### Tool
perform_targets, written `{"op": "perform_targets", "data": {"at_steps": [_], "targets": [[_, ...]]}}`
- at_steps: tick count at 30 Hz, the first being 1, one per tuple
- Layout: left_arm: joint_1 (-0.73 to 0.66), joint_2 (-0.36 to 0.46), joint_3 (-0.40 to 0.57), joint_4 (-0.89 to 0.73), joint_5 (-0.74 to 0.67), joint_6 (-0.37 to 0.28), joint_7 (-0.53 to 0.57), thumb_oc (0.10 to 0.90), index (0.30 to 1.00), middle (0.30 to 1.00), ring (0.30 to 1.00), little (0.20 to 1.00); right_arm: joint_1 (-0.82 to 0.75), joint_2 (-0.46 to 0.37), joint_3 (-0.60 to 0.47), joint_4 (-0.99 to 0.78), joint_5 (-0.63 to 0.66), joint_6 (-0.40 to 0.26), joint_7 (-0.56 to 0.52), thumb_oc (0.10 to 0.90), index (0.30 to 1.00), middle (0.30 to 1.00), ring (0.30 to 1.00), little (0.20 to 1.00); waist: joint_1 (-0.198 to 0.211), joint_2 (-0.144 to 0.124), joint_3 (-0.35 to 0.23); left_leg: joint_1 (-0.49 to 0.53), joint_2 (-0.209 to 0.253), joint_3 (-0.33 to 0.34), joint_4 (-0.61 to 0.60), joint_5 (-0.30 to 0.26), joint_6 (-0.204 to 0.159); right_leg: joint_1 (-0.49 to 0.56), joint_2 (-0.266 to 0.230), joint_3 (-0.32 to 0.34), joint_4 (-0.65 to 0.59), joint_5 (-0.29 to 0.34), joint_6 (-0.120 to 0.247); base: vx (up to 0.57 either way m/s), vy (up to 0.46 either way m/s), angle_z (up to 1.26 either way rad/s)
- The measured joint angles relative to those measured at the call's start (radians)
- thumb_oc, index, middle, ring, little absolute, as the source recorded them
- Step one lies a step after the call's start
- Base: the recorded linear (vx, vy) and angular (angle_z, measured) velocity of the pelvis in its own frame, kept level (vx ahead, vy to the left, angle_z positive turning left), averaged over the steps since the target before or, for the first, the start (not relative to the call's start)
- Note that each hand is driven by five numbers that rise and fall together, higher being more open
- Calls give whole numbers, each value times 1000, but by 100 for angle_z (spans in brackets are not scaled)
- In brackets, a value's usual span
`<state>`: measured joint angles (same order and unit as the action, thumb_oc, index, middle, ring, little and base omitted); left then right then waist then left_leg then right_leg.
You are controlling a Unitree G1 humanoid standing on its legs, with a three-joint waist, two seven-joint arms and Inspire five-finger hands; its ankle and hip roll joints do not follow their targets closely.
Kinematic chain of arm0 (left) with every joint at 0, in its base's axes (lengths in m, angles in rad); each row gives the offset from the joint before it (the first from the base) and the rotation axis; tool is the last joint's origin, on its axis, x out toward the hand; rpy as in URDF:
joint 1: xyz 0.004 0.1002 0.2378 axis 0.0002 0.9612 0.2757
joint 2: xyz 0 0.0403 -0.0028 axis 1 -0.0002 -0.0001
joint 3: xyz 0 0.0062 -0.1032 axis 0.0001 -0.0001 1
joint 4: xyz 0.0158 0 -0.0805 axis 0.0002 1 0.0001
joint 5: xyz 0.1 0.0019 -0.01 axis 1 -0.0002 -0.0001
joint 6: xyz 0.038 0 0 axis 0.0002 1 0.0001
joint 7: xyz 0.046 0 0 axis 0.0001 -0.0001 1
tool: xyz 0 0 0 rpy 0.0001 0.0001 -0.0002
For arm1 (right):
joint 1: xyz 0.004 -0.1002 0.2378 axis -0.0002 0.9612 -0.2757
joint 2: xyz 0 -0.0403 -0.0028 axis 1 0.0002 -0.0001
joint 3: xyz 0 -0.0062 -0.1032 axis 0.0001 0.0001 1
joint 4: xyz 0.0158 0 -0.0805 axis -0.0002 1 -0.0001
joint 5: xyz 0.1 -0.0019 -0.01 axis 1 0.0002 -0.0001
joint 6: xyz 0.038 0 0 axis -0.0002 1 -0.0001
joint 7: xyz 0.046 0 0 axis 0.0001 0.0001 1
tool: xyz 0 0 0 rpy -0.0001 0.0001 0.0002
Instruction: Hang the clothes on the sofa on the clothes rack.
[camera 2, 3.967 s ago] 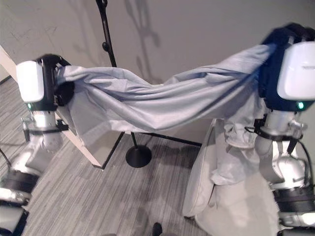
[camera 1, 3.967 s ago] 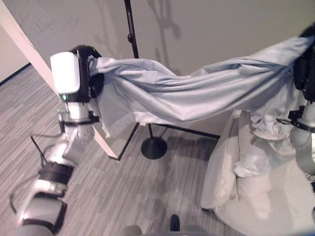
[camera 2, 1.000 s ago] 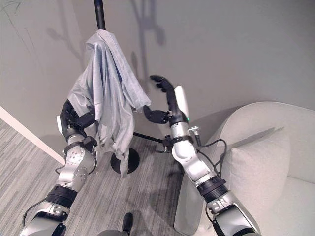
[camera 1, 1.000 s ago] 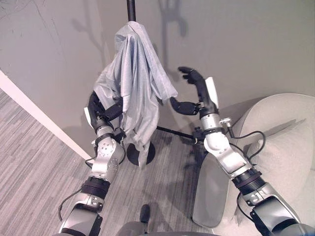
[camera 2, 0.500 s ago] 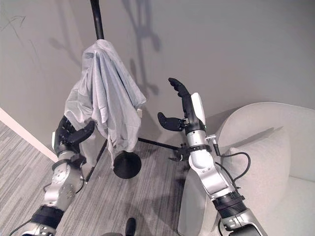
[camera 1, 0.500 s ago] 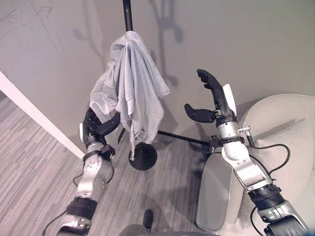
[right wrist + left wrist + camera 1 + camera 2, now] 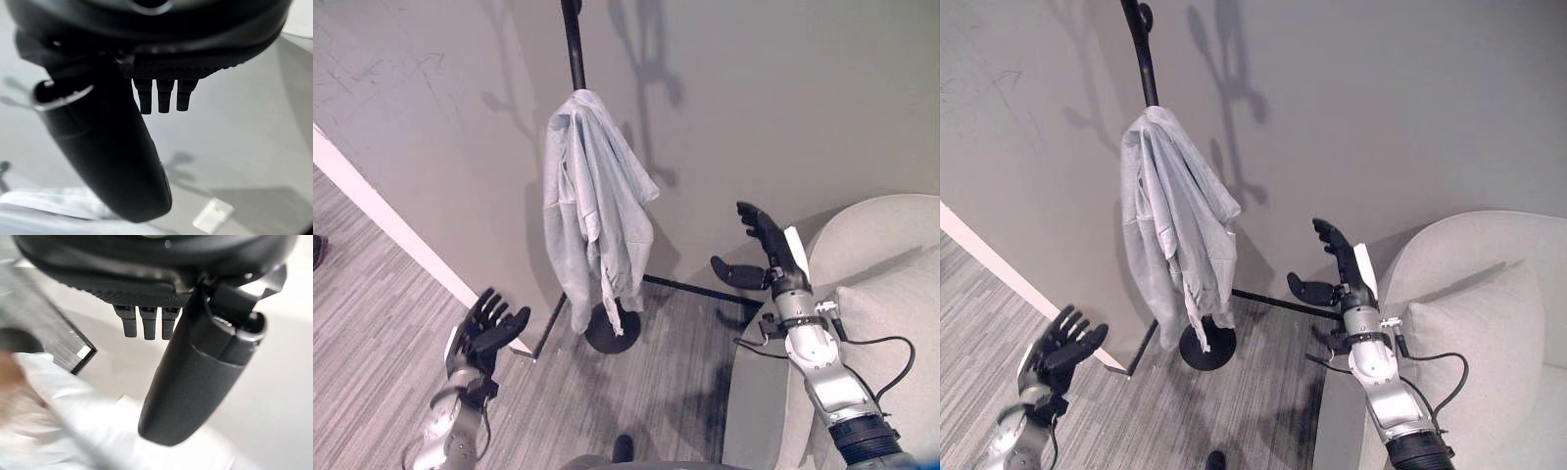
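The pale grey shirt [image 7: 595, 211] hangs bunched from the black clothes rack [image 7: 576, 54], up and away from both hands, touching neither. It looks light, soft and limp, likely to slip off if tugged low; any adjusting is best done near the gathered top at the pole. Its folds fall in long creases down toward the round base [image 7: 612, 328]. The left hand [image 7: 485, 323] sits low with fingers spread and empty. The right hand [image 7: 766, 250], beside the sofa [image 7: 891, 245], is likewise splayed and empty.
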<state>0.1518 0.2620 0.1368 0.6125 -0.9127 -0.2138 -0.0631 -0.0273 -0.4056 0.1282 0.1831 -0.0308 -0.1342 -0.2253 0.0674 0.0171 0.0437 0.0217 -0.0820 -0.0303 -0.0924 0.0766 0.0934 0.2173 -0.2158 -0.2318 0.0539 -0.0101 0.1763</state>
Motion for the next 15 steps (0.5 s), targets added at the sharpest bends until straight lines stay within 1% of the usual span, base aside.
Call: {"op": "perform_targets", "data": {"at_steps": [1, 3, 4, 5, 6, 7, 8, 9, 10, 11, 12, 13, 14, 15], "targets": [[1, -16, 1, 79, -1, -5, 6, 800, 900, 900, 900, 900, 22, 34, -1, 58, -1, -5, -4, 800, 900, 900, 900, 900, 7, -8, -14, 0, 0, -1, -3, -2, -3, -2, 0, -1, 4, -1, 0, 0, 0, 0], [17, -32, -2, 158, 1, 12, 23, 800, 900, 900, 900, 900, 71, 73, 6, 109, 4, 16, -6, 800, 900, 900, 900, 900, 11, -18, -20, 0, -2, -2, -3, -5, -3, -6, -3, -1, 11, -1, 0, 0, 0, 0], [-2, -38, 5, 218, 4, -3, 10, 800, 900, 900, 900, 900, 65, 91, -6, 142, 5, 3, -9, 800, 900, 900, 900, 900, 11, -18, -24, 3, -1, -3, -2, -3, -2, -6, -2, -1, 19, -2, 1, -13, -5, 5], [-36, -40, 9, 366, 20, -5, 19, 800, 900, 900, 900, 900, 66, 140, -5, 250, 42, -7, -29, 800, 900, 900, 900, 900, 4, -20, -45, 6, -1, -9, -2, -5, -1, -12, -3, -1, 39, -6, 1, -10, -6, 7], [-45, -39, 8, 460, 22, 7, 36, 800, 900, 900, 900, 900, 63, 164, 2, 321, 68, 0, -38, 800, 900, 900, 900, 900, -1, -22, -55, 7, -2, -12, -3, -8, 3, -14, -5, 0, 52, -10, -5, -12, -10, 5], [-63, -42, 3, 585, 54, 28, 59, 800, 900, 900, 900, 900, 62, 188, 38, 449, 121, 5, -36, 800, 900, 900, 900, 900, -8, -31, -74, 7, -5, -12, -3, -17, 10, -22, -10, -1, 68, -18, -13, 0, 0, 0], [-58, -48, -1, 612, 67, 47, 71, 800, 900, 900, 900, 900, 76, 192, 56, 480, 142, 29, -32, 800, 900, 900, 900, 900, -4, -31, -73, 5, -7, -14, -3, -16, 12, -26, -12, -1, 72, -18, -13, -6, -18, 4], [-57, -61, -4, 661, 97, 47, 74, 800, 900, 900, 900, 900, 85, 220, 69, 562, 179, 25, -27, 800, 900, 900, 900, 900, 1, -35, -71, 4, -7, -16, -1, -9, 15, -34, -12, -2, 82, -18, -13, 1, -22, 8], [-64, -66, -4, 708, 110, 44, 73, 800, 900, 900, 900, 900, 70, 246, 70, 654, 224, -1, -19, 800, 900, 900, 900, 900, 4, -37, -72, 5, -7, -21, 1, -3, 17, -35, -12, -4, 89, -18, -13, 13, -23, 15], [-70, -69, -18, 767, 145, 60, 80, 800, 900, 900, 900, 900, 38, 288, 63, 830, 346, 3, 6, 800, 900, 900, 900, 900, 6, -35, -77, 7, -8, -29, 1, -9, 17, -28, -12, -5, 88, -24, -18, 32, -27, 13], [-77, -68, -47, 810, 179, 71, 85, 800, 900, 900, 900, 900, -14, 336, 28, 1008, 471, 14, 34, 800, 900, 900, 900, 900, 11, -43, -84, 13, -8, -29, 1, -10, 23, -25, -12, -4, 85, -26, -21, 25, -19, 12], [-74, -70, -54, 811, 187, 80, 85, 800, 900, 900, 900, 900, -20, 352, 16, 1050, 514, 35, 35, 800, 900, 900, 900, 900, 17, -43, -84, 15, -8, -31, 0, -10, 24, -22, -12, -5, 84, -28, -23, 29, -14, 7], [-72, -75, -92, 811, 219, 95, 88, 800, 900, 900, 900, 900, -27, 382, -35, 1138, 670, 61, 60, 800, 900, 900, 900, 900, 31, -42, -84, 14, -9, -32, 0, -12, 21, -22, -12, -6, 85, -34, -29, 0, 0, 0], [-72, -80, -104, 809, 221, 99, 88, 800, 900, 900, 900, 900, -42, 380, -54, 1162, 709, 70, 67, 800, 900, 900, 900, 900, 37, -41, -84, 12, -10, -28, 0, -12, 21, -22, -12, -6, 82, -35, -26, 0, 0, 0]]}}
